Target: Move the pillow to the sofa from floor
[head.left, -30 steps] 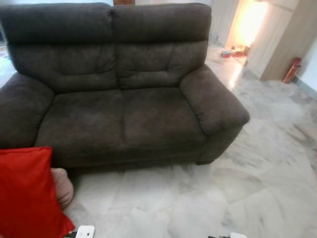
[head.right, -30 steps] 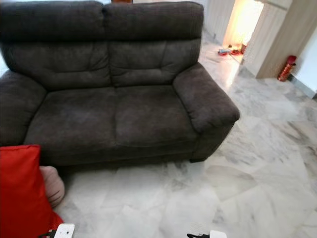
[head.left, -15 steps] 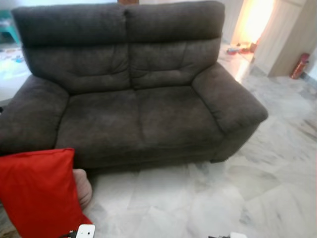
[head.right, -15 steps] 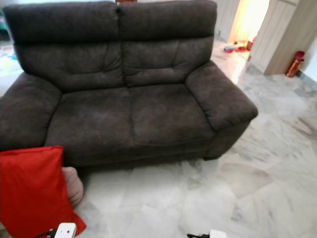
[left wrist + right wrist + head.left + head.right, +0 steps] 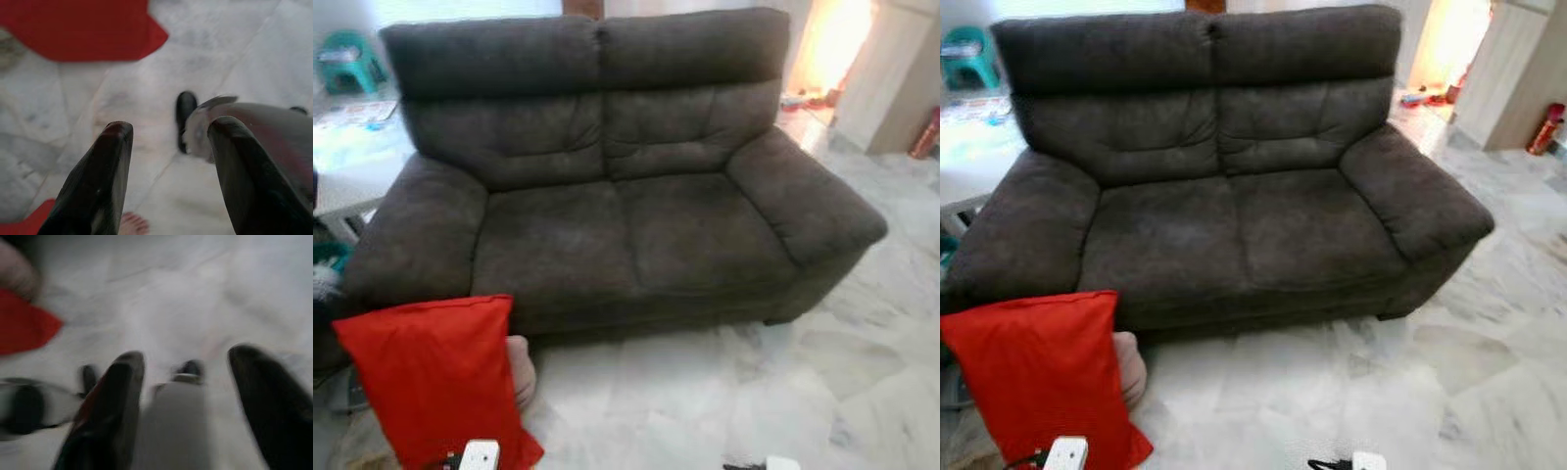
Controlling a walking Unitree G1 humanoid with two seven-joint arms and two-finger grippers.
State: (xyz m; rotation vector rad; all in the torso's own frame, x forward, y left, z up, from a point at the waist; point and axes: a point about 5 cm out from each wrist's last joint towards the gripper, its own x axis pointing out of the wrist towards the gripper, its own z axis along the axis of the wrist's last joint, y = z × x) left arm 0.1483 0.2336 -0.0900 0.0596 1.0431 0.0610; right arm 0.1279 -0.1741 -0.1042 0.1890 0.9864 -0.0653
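At the lower edge of the head views, the white tops of both arms just show. In the left wrist view the left gripper [image 5: 168, 161] hangs above the marble floor [image 5: 724, 401] with its two black fingers [image 5: 105, 176] apart and nothing between them. The right gripper [image 5: 188, 401] in its own blurred view is the same: fingers spread, holding nothing, pointing down at the pale floor.

In the lower left of the frame stands the red pillow [image 5: 435, 377], on the floor, upright on its edge and a little tilted. It is not on the sofa; its upper edge is just before the sofa's front. Beside the pillow, touching its right side, a pinkish soft thing [image 5: 520, 370] lies on the floor; what it is I cannot tell.

Behind them the dark brown sofa [image 5: 626, 186] with two seats takes the middle of the frame, its cushions bare. Further, at the upper left, there is a low white table [image 5: 352, 162] and a small green stool [image 5: 350, 59]. At the upper right a bright doorway [image 5: 832, 44] glows, and a red bottle-like thing [image 5: 1544, 127] stands by the wall.
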